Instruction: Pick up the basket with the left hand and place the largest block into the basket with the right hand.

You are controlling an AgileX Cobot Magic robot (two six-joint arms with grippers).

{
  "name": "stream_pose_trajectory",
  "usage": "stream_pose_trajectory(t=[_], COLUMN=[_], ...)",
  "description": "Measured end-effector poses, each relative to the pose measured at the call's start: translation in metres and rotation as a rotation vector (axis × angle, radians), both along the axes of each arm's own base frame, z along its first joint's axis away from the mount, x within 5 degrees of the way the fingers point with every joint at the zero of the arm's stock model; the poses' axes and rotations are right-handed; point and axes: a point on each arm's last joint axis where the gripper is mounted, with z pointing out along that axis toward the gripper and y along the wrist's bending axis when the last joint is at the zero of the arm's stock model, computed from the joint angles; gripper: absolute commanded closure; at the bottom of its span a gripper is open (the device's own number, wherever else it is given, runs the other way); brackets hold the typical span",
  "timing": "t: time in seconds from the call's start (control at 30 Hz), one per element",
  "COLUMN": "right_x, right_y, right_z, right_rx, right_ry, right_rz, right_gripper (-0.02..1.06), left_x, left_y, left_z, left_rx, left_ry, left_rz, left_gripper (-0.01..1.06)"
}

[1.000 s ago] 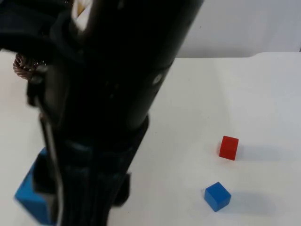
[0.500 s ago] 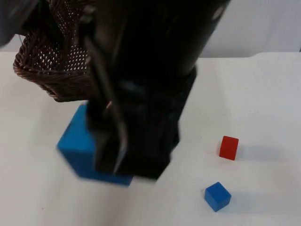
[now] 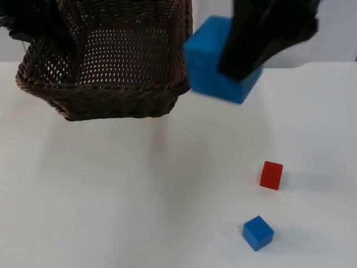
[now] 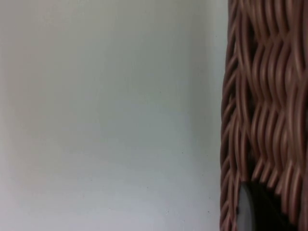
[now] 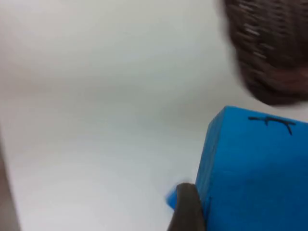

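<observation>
Top view first: the dark wicker basket is hanging in the air off the white table, with the left arm coming in at the upper left corner. The left gripper is up at the basket's left rim, but it's so dark there that I honestly can't tell how its fingers sit from this angle. Just to the right of the basket, right next to its rim and maybe touching it, is the big blue block, also lifted clear of the table and tilted a bit. The right gripper comes down from the upper right and is clamped on that block, covering its right part. Lower down on the table, well apart from all that, a small red block sits near the right side and a small blue block sits in front of it, closer to the camera; the two are near each other but not touching. Left wrist view: you get the woven side of the basket very close up, with a black fingertip pressed right against the weave, and the white table beside it, so that claw does look closed on the basket's wall. Right wrist view: the big blue block is right up against a dark fingertip, with a black pen mark on its upper edge, the basket is just beyond it, and the white table lies below.
</observation>
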Motion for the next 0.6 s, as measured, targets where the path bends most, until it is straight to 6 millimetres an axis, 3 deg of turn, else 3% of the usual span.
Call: stream_pose_trajectory(t=[0.17, 0.3, 0.6], right_x=[0.028, 0.041, 0.053], right_y=[-0.028, -0.038, -0.04], right_z=[0.001, 0.003, 0.008], right_rx=[0.034, 0.074, 0.158], right_ry=[0.017, 0.005, -0.057], right_rz=[-0.125, -0.181, -0.218], right_gripper=[1.05, 1.05, 1.05], left_x=[0.0, 0.0, 0.0], left_y=[0.0, 0.0, 0.0], left_z=[0.0, 0.0, 0.0], left_rx=[0.0, 0.0, 0.0], left_ry=[0.0, 0.0, 0.0], left_rz=[0.0, 0.0, 0.0], left_gripper=[1.05, 1.05, 1.05])
